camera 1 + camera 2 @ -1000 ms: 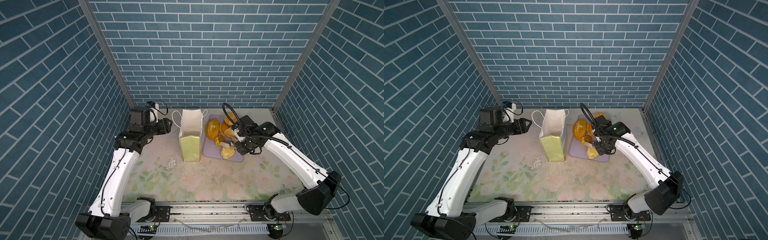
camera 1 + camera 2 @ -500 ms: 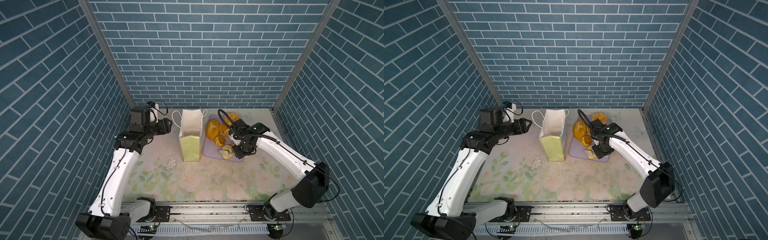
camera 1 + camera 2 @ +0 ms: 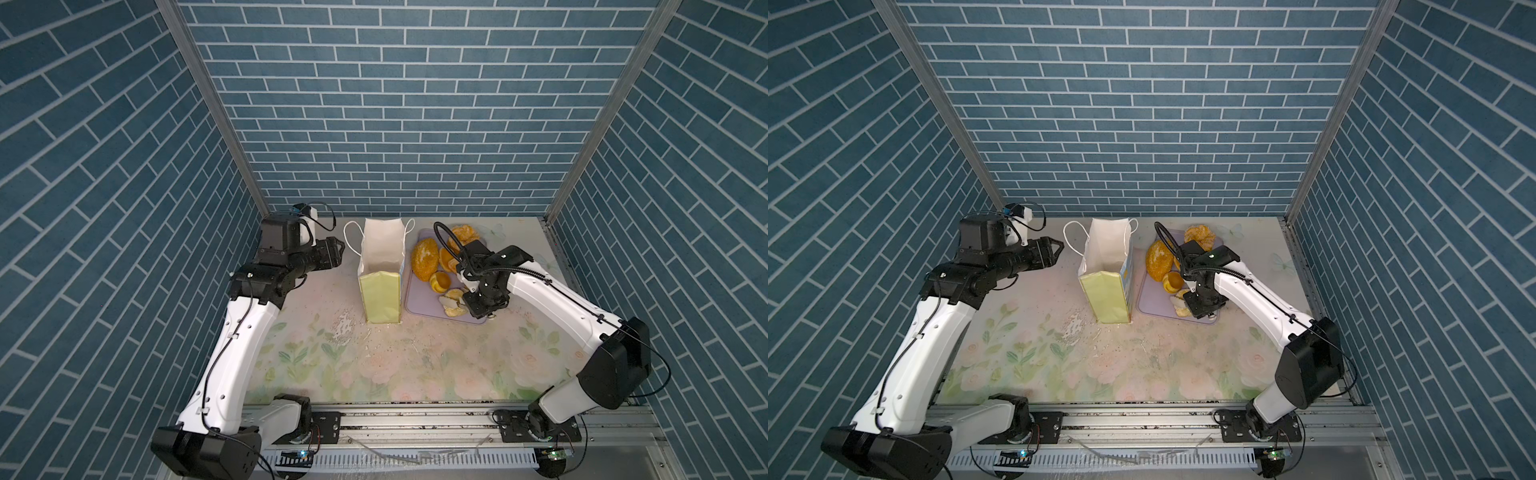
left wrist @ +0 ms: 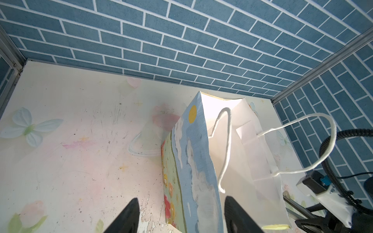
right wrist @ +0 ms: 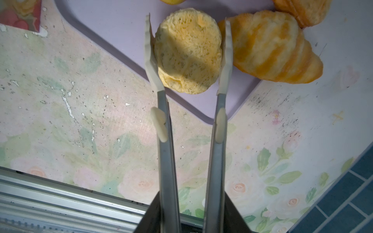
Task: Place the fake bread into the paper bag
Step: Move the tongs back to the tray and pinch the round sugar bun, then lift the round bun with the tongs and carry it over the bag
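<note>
The left gripper (image 3: pixel 1054 252) hung with its jaws apart, close by the left cord handle of the paper bag (image 3: pixel 380 299); whether it touched the cord could not be told. In the left wrist view the bag's painted face showed past the black fingers (image 4: pixel 129 215). The bag stood upright and open on the floral table (image 3: pixel 374 365). Just right of it lay the lavender tray (image 3: pixel 419 301) carrying the fake bread (image 3: pixel 1172 280): a seeded oval loaf (image 3: pixel 426 257) farther back and, at the near corner, a pale round bun (image 5: pixel 187 52) beside a croissant (image 5: pixel 268 54). The right gripper (image 5: pixel 187 21) was closing on that bun, one finger at each flank
</note>
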Controlling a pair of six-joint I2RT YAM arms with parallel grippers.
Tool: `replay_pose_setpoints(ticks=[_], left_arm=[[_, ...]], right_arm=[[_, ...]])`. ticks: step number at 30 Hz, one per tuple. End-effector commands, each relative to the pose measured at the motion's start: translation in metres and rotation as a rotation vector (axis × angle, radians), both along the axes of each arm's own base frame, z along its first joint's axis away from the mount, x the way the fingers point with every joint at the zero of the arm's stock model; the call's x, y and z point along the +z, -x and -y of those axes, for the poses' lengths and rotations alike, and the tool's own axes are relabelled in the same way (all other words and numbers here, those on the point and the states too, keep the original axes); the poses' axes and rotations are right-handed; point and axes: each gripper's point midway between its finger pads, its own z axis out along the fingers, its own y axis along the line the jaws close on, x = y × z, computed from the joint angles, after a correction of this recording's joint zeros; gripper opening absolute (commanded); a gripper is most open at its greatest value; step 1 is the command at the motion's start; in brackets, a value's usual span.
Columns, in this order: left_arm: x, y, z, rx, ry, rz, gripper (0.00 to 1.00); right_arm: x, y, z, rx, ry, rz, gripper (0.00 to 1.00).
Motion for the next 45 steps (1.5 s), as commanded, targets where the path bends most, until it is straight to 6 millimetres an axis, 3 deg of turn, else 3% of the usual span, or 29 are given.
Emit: replay_pose_setpoints(ticks=[1, 14, 22, 28, 34, 45], left_arm=[[-0.003, 0.005, 0.001, -0.006, 0.003, -0.014, 0.68], [0.003, 0.007, 0.003, -0.014, 0.014, 0.005, 0.68], [-0.008, 0.006, 0.006, -0.020, 0.027, -0.016, 0.68], [-0.006, 0.004, 0.006, -0.021, 0.028, -0.007, 0.69], [-0.004, 0.001, 0.006, -0.022, 0.029, -0.002, 0.69], [0.001, -0.004, 0.014, -0.031, 0.071, 0.000, 0.69]], right_arm=[[0.000, 0.003, 0.001, -0.018, -0.008, -0.007, 0.37], [0.046, 0.000, 0.006, -0.052, -0.080, 0.133, 0.28], [0.063, 0.009, 0.016, -0.089, -0.101, 0.189, 0.25], [0.094, 0.012, 0.022, -0.109, -0.160, 0.283, 0.24], [0.159, 0.005, 0.022, -0.098, -0.257, 0.459, 0.23], [0.304, -0.017, -0.042, 0.188, -0.537, 0.807, 0.22]])
